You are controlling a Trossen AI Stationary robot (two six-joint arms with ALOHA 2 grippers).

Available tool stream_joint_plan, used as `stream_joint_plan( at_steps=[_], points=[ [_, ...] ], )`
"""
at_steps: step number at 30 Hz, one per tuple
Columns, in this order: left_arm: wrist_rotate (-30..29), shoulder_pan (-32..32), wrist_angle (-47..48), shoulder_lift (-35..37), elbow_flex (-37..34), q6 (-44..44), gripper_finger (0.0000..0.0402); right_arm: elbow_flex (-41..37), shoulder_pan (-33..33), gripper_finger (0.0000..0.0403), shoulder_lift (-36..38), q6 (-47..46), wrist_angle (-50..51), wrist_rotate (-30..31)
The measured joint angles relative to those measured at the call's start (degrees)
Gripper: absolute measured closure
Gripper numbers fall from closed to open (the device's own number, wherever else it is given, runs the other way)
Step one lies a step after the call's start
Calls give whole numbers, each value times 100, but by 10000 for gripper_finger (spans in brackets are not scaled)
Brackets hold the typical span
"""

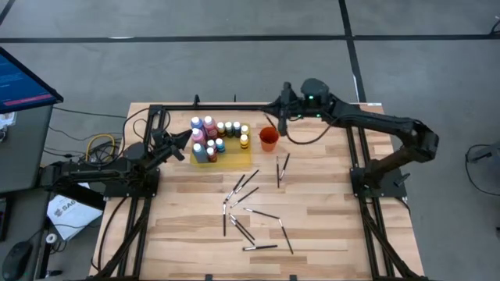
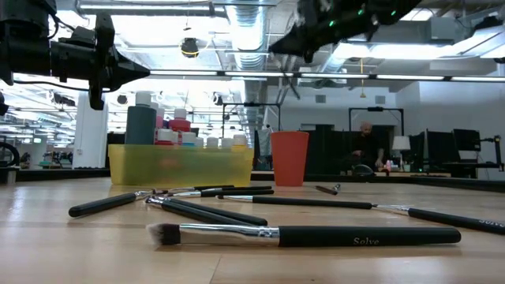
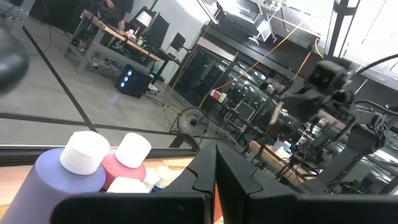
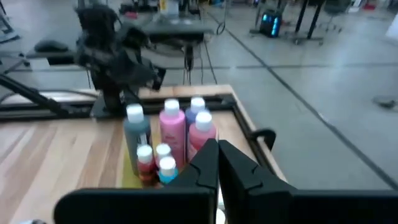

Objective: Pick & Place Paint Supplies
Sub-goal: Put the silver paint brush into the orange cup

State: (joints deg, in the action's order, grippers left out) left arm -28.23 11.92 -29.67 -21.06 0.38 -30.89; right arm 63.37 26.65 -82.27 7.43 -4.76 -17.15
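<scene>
Several small paint bottles (image 1: 215, 139) with pale caps stand in a yellow tray (image 1: 234, 158) at the table's far middle. They also show in the right wrist view (image 4: 171, 134). Several thin dark brushes (image 1: 250, 207) lie flat on the wood, and two more (image 1: 280, 170) lie nearer the cup. One brush (image 2: 316, 234) lies close in the low view. My left gripper (image 1: 187, 140) is shut and hangs in the air just left of the bottles. My right gripper (image 1: 282, 123) is shut, raised above the far side of the orange-red cup (image 1: 269, 139). Nothing shows between its fingers.
The orange-red cup (image 2: 289, 158) stands right of the tray (image 2: 181, 164). A dark cable (image 1: 305, 134) hangs in a loop from the right arm. Bare wood lies at the table's near right (image 1: 328, 226). A person (image 2: 364, 146) sits in the room beyond.
</scene>
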Motion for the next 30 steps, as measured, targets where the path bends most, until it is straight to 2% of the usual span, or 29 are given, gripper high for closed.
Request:
stream_joint_plan(
  at_steps=[11,22,30],
  points=[
    [0,-1,-2,0,0,0,400,0,-14,403,-1189,197,-325,-90],
    [1,0,-9,0,-1,0,400,0,14,402,-1441,596,-365,-105],
    [1,-1,-20,0,0,0,400,2,85,377,-1400,664,-98,-105]
  ],
)
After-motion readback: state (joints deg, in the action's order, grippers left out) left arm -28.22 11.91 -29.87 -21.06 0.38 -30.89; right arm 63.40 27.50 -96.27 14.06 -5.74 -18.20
